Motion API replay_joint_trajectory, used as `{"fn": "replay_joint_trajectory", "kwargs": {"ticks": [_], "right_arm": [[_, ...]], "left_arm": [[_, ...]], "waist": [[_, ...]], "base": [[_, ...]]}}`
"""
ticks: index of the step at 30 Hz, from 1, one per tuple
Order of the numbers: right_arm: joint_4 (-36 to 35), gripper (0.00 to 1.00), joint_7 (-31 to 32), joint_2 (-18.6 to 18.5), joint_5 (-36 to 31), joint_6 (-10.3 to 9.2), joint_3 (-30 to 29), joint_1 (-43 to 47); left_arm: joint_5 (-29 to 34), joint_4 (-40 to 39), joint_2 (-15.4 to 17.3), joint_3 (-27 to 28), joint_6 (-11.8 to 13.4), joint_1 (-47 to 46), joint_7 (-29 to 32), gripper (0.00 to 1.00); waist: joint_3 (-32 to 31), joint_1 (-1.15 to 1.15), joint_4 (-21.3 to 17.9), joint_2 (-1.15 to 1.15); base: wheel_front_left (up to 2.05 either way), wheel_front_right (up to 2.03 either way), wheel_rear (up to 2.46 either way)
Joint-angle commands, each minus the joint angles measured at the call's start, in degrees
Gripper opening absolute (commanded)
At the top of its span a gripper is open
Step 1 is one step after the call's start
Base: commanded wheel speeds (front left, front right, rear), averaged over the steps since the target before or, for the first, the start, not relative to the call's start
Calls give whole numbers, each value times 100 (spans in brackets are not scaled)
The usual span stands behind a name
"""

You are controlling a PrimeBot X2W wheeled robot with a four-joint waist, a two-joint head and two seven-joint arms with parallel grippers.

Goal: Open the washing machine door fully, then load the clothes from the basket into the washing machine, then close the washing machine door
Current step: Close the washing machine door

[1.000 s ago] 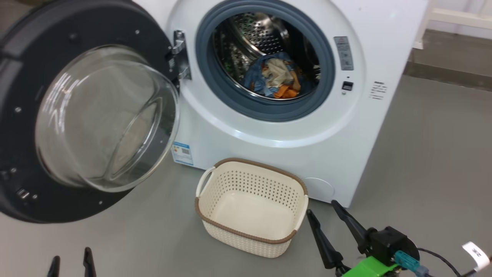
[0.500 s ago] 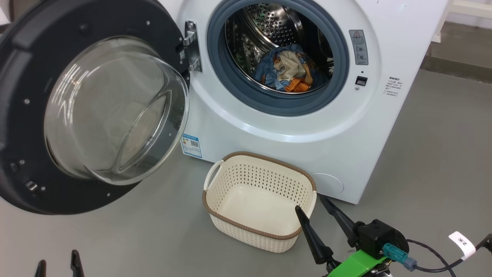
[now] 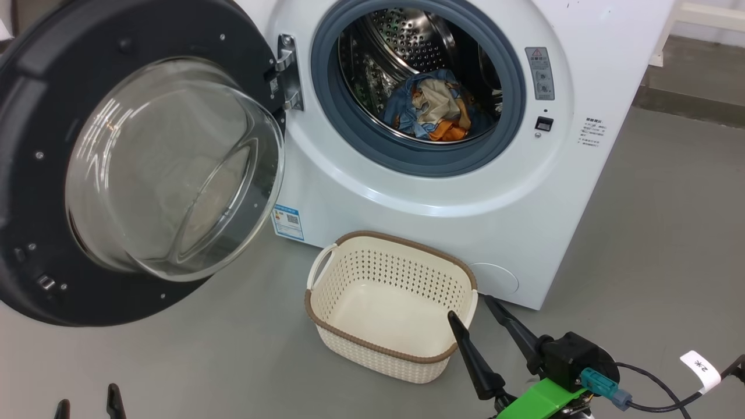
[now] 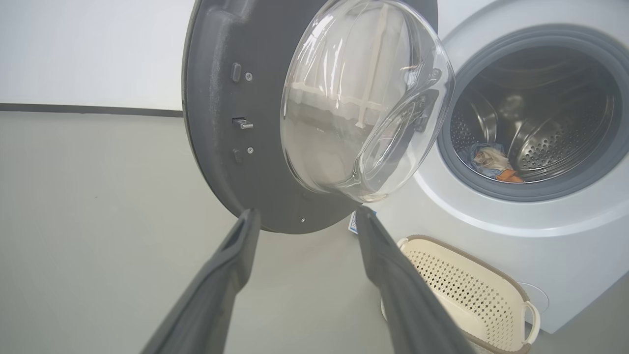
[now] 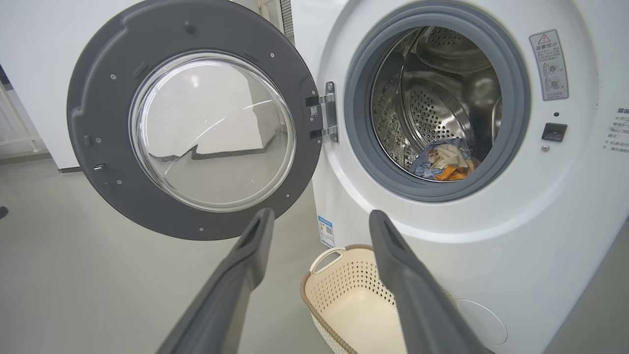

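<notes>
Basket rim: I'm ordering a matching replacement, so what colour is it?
Brown, woven-look basket rim; clearest in the head view.

Left hand (image 3: 87,394), right hand (image 3: 470,307): both splayed.

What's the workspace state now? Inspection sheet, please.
Surface: smooth grey floor.
Job's things: round black-rimmed glass washing machine door swung open; blue, beige and orange clothes in the steel drum of the white front-loading washing machine; cream perforated plastic basket empty.
Clutter: nothing seen.
Grippers: left gripper open, empty; right gripper open, empty, beside the basket.
Cables: black cable with white tag behind the right gripper.
Surroundings: white wall behind the door.
</notes>
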Motion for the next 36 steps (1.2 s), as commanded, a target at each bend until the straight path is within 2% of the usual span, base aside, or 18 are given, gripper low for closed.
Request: {"fn": "replay_joint_trajectory", "kwargs": {"ticks": [1, 36], "right_arm": [[-118, 100, -28, 13, 11, 16, 123, -191], [-81, 100, -28, 13, 15, 16, 169, -206]], "left_arm": [[-19, -115, 32, 178, 18, -142, -60, 100], [-106, -194, 31, 165, 111, -146, -60, 100]], "waist": [[9, 0, 8, 0], [47, 0, 39, 0]], "base": [[0, 0, 0], [0, 0, 0]]}}
